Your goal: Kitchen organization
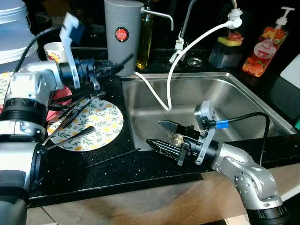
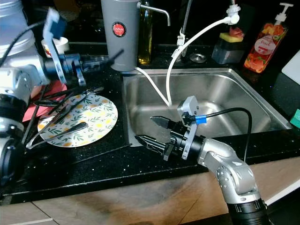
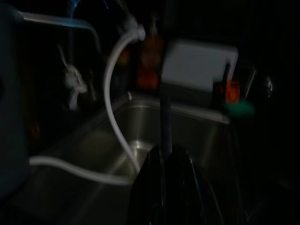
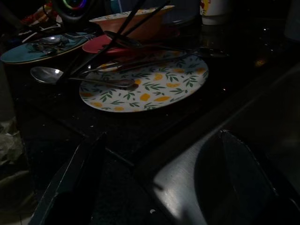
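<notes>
So the sink (image 1: 243, 89) is the big steel thing set in the black counter (image 1: 154, 171), everything else sits around it. A grey canister (image 1: 123, 35) stands at the sink's back left corner, with an oil bottle (image 1: 146, 40) just beside it, and a white hose (image 1: 187, 51) loops from the tap down into the sink. Left of the sink there's a lemon-print plate (image 1: 101, 124) with dark utensils lying across it, and one loose chopstick (image 1: 112, 157) lies on the counter between plate and front edge. A soap bottle (image 1: 265, 47) and sponge holder (image 1: 227, 49) stand behind the sink on the right. The right gripper (image 1: 161, 136) hovers over the sink's front left corner, fingers spread wide, nothing in them. The left gripper (image 1: 110, 68) is up left of the sink by the canister, pinched on a thin black stick (image 1: 125, 61) that points toward the canister.
</notes>
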You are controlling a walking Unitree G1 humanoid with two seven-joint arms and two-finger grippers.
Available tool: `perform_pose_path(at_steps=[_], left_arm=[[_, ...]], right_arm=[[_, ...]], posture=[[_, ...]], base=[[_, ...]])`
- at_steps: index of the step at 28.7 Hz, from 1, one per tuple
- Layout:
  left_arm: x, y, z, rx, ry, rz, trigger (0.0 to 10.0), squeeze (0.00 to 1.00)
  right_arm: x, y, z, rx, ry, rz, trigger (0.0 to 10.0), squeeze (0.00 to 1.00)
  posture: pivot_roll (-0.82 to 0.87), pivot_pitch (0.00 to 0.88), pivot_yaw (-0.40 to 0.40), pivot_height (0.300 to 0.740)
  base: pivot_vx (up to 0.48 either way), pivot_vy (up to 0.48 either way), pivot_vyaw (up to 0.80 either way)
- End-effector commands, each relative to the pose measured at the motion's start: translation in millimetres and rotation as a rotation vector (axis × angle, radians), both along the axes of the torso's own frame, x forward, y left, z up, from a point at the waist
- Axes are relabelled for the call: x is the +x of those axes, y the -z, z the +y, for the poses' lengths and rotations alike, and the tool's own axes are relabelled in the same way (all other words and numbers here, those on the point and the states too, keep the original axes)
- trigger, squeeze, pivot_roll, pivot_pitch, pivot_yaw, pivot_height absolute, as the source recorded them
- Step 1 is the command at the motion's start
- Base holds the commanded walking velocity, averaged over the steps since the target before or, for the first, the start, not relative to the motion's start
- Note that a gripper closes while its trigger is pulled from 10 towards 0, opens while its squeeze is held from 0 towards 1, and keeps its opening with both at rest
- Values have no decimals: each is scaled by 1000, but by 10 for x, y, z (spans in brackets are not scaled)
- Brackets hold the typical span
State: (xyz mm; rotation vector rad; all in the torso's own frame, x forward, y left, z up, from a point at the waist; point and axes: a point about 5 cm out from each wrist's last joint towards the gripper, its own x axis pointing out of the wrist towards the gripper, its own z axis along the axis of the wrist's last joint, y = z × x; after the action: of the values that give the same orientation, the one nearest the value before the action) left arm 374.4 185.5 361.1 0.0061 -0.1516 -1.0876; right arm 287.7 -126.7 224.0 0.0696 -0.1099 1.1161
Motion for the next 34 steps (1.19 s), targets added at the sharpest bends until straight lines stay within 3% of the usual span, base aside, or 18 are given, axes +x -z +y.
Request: perform_pose_path(at_steps=[1, 7, 12, 14, 16, 17, 20, 21, 22, 23, 25, 26, 28, 30, 34], left_arm=[[10, -93, -52, -60, -14, -26, 0, 0], [28, -281, -44, -254, -181, -176, 0, 0], [4, -407, -66, -345, -250, -215, 0, 0], [-23, -470, -100, -372, -312, -276, 0, 0], [-56, -509, -134, -464, -318, -278, 0, 0], [-62, -503, -126, -570, -350, -237, 0, 0], [-60, -414, -114, -634, -382, -178, 0, 0], [-63, -372, -108, -656, -388, -156, 0, 0], [-73, -332, -93, -675, -415, -152, 0, 0], [-89, -278, -60, -715, -459, -136, 0, 0], [-92, -267, -53, -724, -469, -132, 0, 0], [-131, -267, -19, -787, -494, -140, 0, 0], [-160, -211, -25, -776, -494, -111, 0, 0], [-206, -134, -116, -741, -429, -56, 0, 0], [-327, -146, -231, -821, -265, 21, 0, 0]], right_arm=[[-14, -9, -1, -12, -5, -5, 10000, 0], [-16, -11, 10, -5, -4, -8, 10000, 0], [-2, -43, 13, 16, 15, -21, 10000, 0], [64, -121, 0, 78, 93, -52, 10000, 0], [152, -214, -20, 158, 199, -83, 10000, 0], [204, -294, -22, 241, 279, -103, 10000, 0], [226, -368, 3, 329, 337, -108, 10000, 8], [229, -395, 17, 354, 357, -115, 10000, 345], [231, -424, 35, 385, 373, -118, 10000, 922], [233, -470, 59, 446, 396, -113, 10000, 1000], [234, -479, 64, 460, 400, -111, 10000, 1000], [219, -509, 103, 506, 386, -90, 10000, 1000], [183, -537, 202, 511, 345, -87, 10000, 1000], [145, -585, 303, 508, 296, -106, 10000, 1000], [88, -633, 449, 441, 201, -143, 10000, 1000]], posture=[[-16, 116, -53, 740], [-14, 112, -51, 740], [-12, 107, -51, 740], [-8, 102, -51, 740], [-8, 101, -46, 740], [-9, 97, -42, 740], [-11, 94, -36, 740], [-12, 94, -35, 740], [-11, 93, -34, 740], [-11, 93, -34, 740], [-11, 93, -34, 740], [-5, 93, -36, 740], [-4, 95, -36, 740], [-2, 99, -36, 740], [2, 105, -36, 740]], base=[[0, 0, 0], [0, 0, 0], [0, 0, 0], [0, 0, 0], [0, 0, 0], [0, 0, 0], [0, 0, 0], [0, 0, 0], [0, 0, 0], [0, 0, 0], [0, 0, 0], [0, 0, 0], [0, 0, 0], [0, 0, 0], [0, 0, 0]])
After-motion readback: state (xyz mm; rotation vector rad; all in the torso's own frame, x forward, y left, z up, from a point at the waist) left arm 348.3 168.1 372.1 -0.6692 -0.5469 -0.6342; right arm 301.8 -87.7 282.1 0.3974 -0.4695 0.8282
